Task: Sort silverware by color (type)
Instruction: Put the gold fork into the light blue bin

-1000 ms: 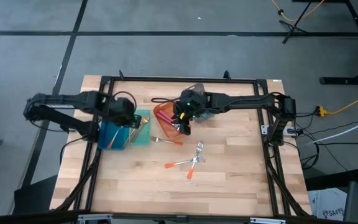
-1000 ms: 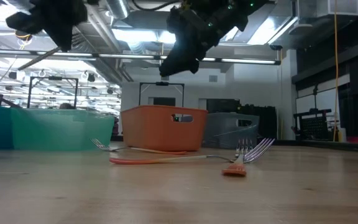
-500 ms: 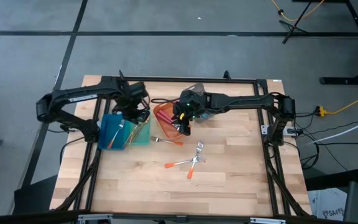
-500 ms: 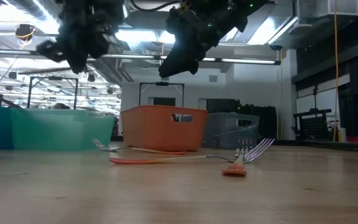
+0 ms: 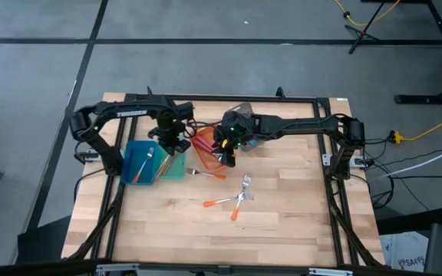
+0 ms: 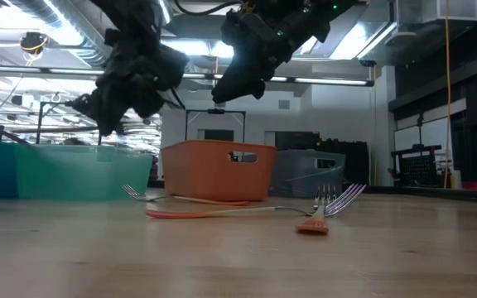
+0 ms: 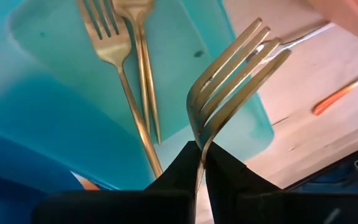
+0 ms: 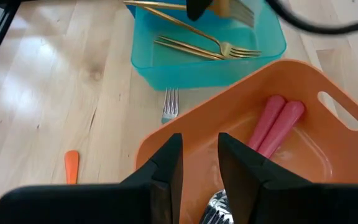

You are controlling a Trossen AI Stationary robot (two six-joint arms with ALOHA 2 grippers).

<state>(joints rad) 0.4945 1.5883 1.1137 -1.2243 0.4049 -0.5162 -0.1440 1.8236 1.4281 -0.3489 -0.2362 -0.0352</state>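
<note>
My left gripper (image 5: 173, 142) is shut on a gold fork (image 7: 235, 62), low over the teal bin (image 5: 178, 164), where three more gold forks (image 7: 120, 56) lie on the floor. My right gripper (image 8: 201, 158) hovers over the orange bin (image 8: 303, 168), fingers apart and a silver utensil head seen between them, down in the bin. Two pink-handled utensils (image 8: 275, 127) lie in that bin. Several orange-handled and silver forks (image 5: 236, 198) lie loose on the wooden table, one (image 5: 207, 173) just in front of the bins. My left gripper pinches the gold fork between its two fingers just below the head, on the neck (image 7: 199, 148). The fingers slant down from above and lie along the fork. The tines (image 7: 247, 46) stick out beyond the fingertips, clear of the teal bin.
A blue bin (image 5: 136, 162) stands left of the teal one, and a grey bin (image 6: 305, 172) sits behind the orange one. The near half of the table (image 5: 167, 230) is bare wood. A black frame (image 5: 206, 98) rims the table.
My left gripper, still shut on the gold fork, has swung from above the blue bin toward the table's right and come down over the teal bin, rolling its wrist as it went. My right gripper has kept still.
</note>
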